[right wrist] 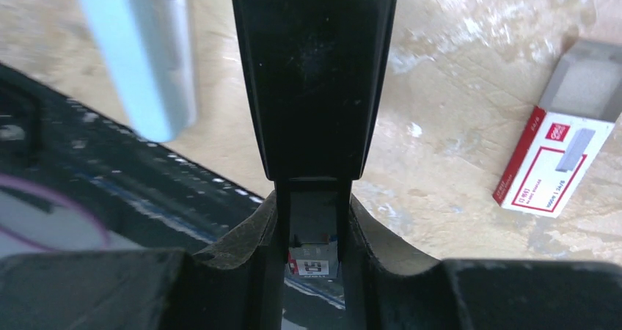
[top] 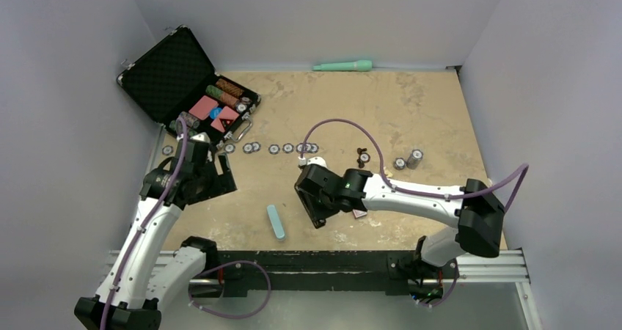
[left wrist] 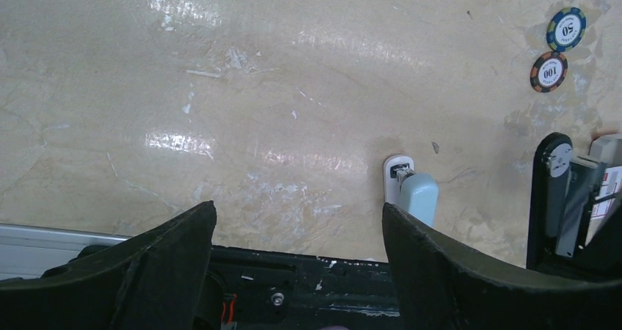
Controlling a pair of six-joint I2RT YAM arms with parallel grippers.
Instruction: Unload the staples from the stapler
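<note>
I hold the stapler (right wrist: 315,73) in the closed jaws of the right gripper (right wrist: 312,213), near the pale blue bar (right wrist: 139,51) on the counter (right wrist: 455,161), the left gripper (left wrist: 301,271) open and empty, so next, I think, its magazine must be opened to reach the staples, which I cannot see.

left arm (top: 147,231), right arm (top: 411,194): white shells, chunky boxy black joints, purple cable (top: 345,120) looping off each wrist. left gripper (left wrist: 297,207) fingers (left wrist: 169,264) matte black, grainy, kinda scuffed at edges. right gripper (right wrist: 312,205) same rough black, worn inner edges.
</note>
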